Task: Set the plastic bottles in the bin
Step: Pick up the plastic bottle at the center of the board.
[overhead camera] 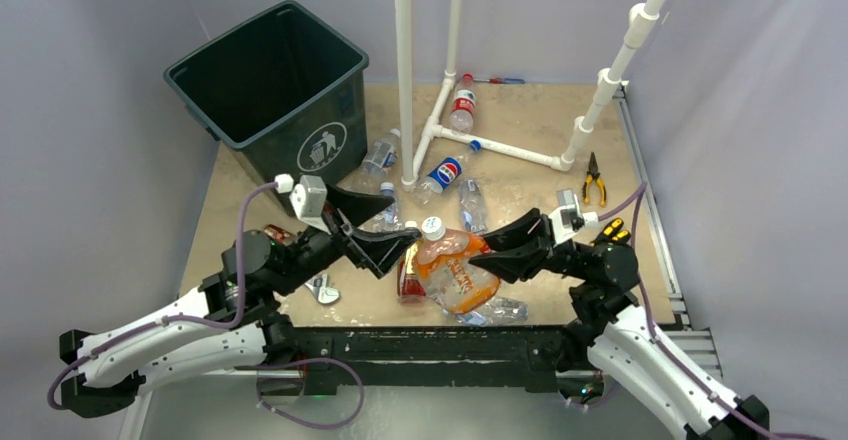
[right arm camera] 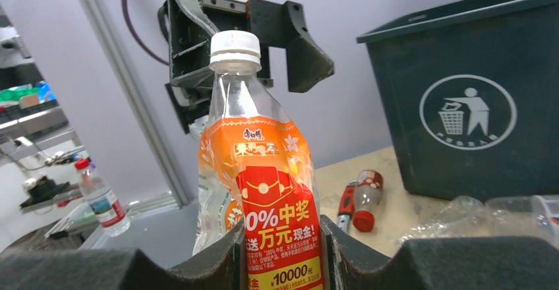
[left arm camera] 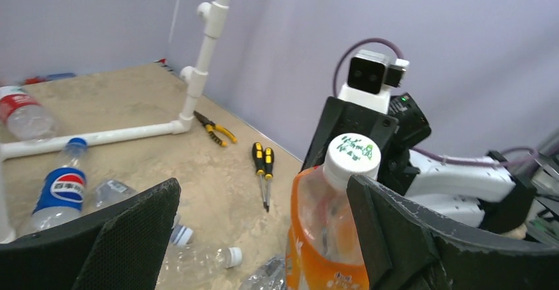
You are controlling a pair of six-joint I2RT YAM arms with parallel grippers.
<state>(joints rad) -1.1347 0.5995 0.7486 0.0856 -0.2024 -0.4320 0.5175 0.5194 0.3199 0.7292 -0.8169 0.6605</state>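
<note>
My right gripper (overhead camera: 492, 258) is shut on the lower body of an orange-labelled plastic bottle (overhead camera: 452, 265), holding it above the table with its white cap (overhead camera: 432, 227) toward my left arm. In the right wrist view, the bottle (right arm camera: 264, 171) stands upright between the pads (right arm camera: 237, 257). My left gripper (left arm camera: 264, 191) is open wide. The bottle's neck (left arm camera: 323, 231) is just beyond the tip of the right finger (left arm camera: 395, 231). The dark green bin (overhead camera: 270, 80) stands at the far left. Several other bottles lie on the table, among them a blue-labelled one (overhead camera: 445, 173) and a red-labelled one (overhead camera: 462, 107).
A white pipe frame (overhead camera: 490, 145) rises from the middle back of the table. Yellow-handled pliers (overhead camera: 594, 178) and two yellow-black screwdrivers (left arm camera: 264, 165) lie at the right. A red-handled tool (right arm camera: 344, 204) lies beside a small red-capped bottle (right arm camera: 366, 201) near the bin.
</note>
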